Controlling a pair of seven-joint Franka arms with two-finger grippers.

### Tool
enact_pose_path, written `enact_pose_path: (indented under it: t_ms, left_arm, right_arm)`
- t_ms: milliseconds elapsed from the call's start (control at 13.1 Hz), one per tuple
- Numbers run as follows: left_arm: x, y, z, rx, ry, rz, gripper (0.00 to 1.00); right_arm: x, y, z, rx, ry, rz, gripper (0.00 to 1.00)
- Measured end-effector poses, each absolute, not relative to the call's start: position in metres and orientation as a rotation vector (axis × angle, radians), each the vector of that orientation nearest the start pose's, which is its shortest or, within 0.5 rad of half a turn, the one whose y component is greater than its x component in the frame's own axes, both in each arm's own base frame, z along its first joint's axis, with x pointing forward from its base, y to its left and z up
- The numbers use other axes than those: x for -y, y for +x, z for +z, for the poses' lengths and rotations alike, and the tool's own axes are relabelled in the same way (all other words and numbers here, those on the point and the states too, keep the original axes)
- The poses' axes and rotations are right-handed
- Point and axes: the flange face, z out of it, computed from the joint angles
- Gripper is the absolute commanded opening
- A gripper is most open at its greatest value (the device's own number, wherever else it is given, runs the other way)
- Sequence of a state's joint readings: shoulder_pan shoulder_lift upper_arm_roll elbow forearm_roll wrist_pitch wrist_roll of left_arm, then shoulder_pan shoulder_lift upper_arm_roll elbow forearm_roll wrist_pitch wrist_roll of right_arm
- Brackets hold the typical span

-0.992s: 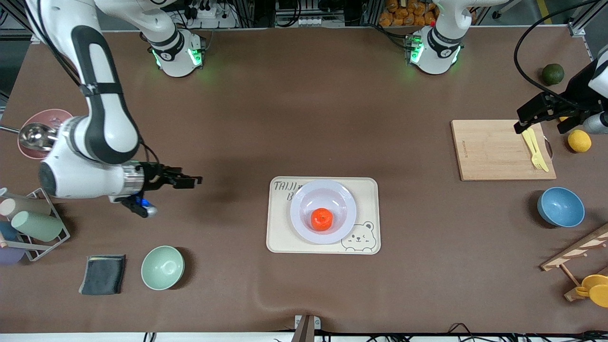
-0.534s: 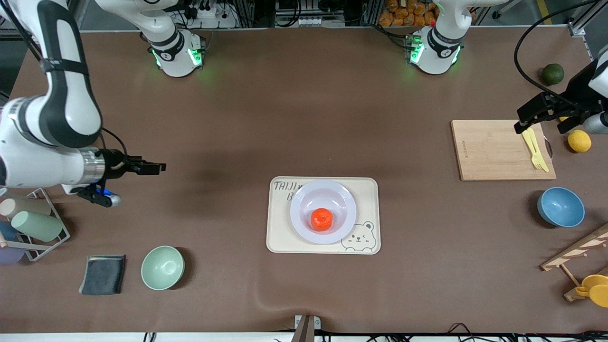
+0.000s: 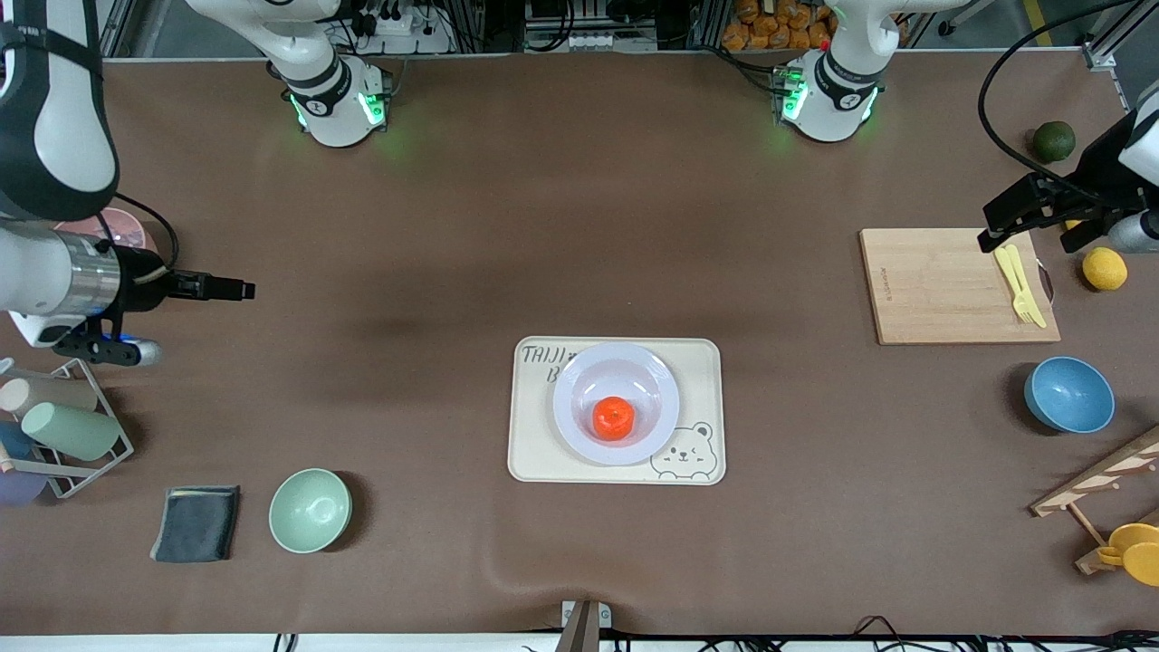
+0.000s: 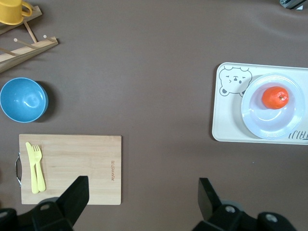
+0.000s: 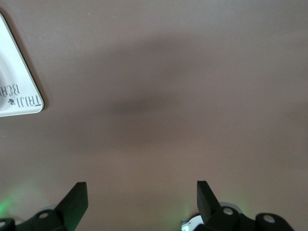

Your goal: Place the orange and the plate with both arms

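The orange (image 3: pixel 613 418) lies in the shallow centre of the pale plate (image 3: pixel 636 369), which rests on a cream bear-printed tray (image 3: pixel 534 457) at mid-table. The left wrist view shows the orange (image 4: pixel 275 97) on the plate (image 4: pixel 269 124) as well. My right gripper (image 3: pixel 237 290) hangs open and empty over bare table toward the right arm's end, well away from the tray. My left gripper (image 3: pixel 1032 237) is open and empty above the cutting board's outer end. In the wrist views, the left gripper (image 4: pixel 143 197) and right gripper (image 5: pixel 142 199) both have wide jaws with nothing between them.
A wooden cutting board (image 3: pixel 942 285) carries a yellow fork (image 3: pixel 1019 285); a lemon (image 3: pixel 1105 269) and a dark green fruit (image 3: pixel 1054 140) lie beside it. A blue bowl (image 3: pixel 1068 394), green bowl (image 3: pixel 310 510), dark cloth (image 3: pixel 196 523), cup rack (image 3: pixel 54 426) and wooden mug rack (image 3: pixel 1109 493) line the table's ends.
The right arm has drawn back from the tray toward its own end of the table, gripper still open. The left arm has barely moved. Orange and plate stay put.
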State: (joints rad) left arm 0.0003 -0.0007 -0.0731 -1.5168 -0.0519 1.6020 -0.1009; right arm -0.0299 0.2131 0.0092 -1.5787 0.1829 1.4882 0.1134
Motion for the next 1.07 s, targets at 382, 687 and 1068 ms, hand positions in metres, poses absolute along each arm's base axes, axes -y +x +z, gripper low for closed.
enact_pose_path:
  t_ms: [382, 687, 1068]
  left_arm:
    - [0.051, 0.547, 0.657, 0.013, -3.142, -0.09, 1.0]
    - [0.05, 0.547, 0.656, 0.016, -3.138, -0.085, 1.0]
    - [0.049, 0.547, 0.656, 0.018, -3.138, -0.085, 1.0]
  right_arm:
    - [-0.004, 0.575, 0.578, -0.187, -3.026, 0.283, 1.0]
    - [-0.003, 0.553, 0.614, -0.182, -3.047, 0.237, 1.0]
    - [-0.004, 0.543, 0.64, -0.166, -3.116, 0.141, 1.0]
